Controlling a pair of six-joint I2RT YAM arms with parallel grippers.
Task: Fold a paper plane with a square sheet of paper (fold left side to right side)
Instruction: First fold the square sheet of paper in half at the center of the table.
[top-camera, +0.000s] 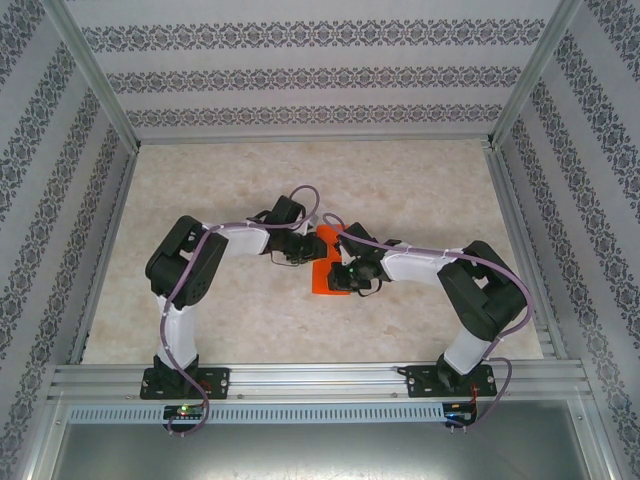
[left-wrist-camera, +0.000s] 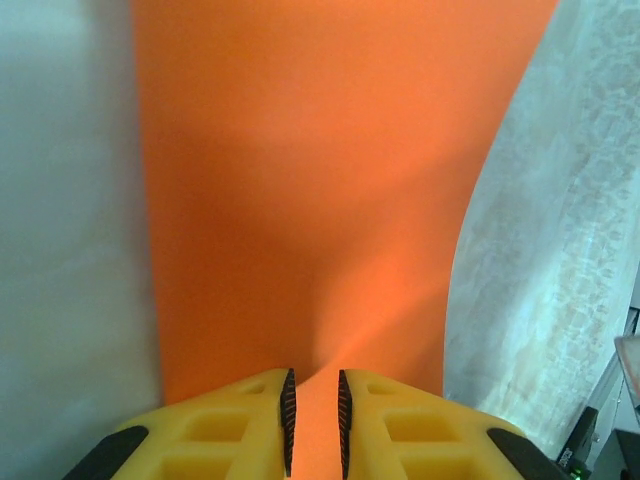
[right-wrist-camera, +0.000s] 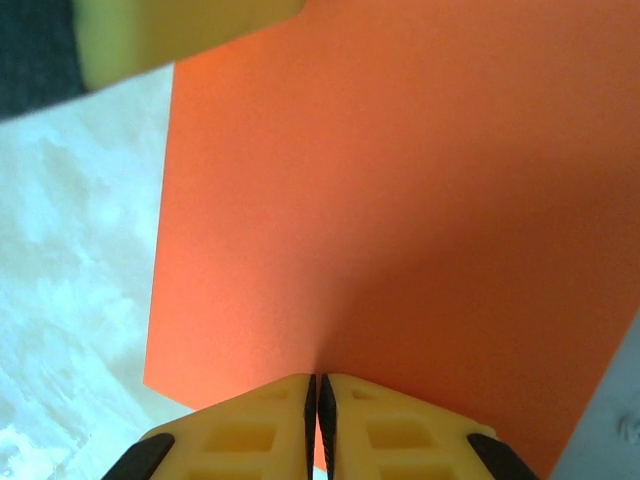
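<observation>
Clenching the plain square sheet of paper (top-camera: 325, 277) is the right end effector (right-wrist-camera: 317, 380)

One square sheet of paper (top-camera: 322, 280); two tools: left tool (left-wrist-camera: 313, 405), right tool (right-wrist-camera: 317, 405); one table (top-camera: 420, 200).

the left arm (top-camera: 185, 265) and right arm (top-camera: 485, 290) are built from black joint housings and white links, with lilac cables (top-camera: 303, 188) looped along. the left gripper (left-wrist-camera: 315, 385) and right gripper (right-wrist-camera: 317, 382) are fitted with yellow hollowed fingers (left-wrist-camera: 225, 430) and black ribbed pads (left-wrist-camera: 288, 420).
</observation>
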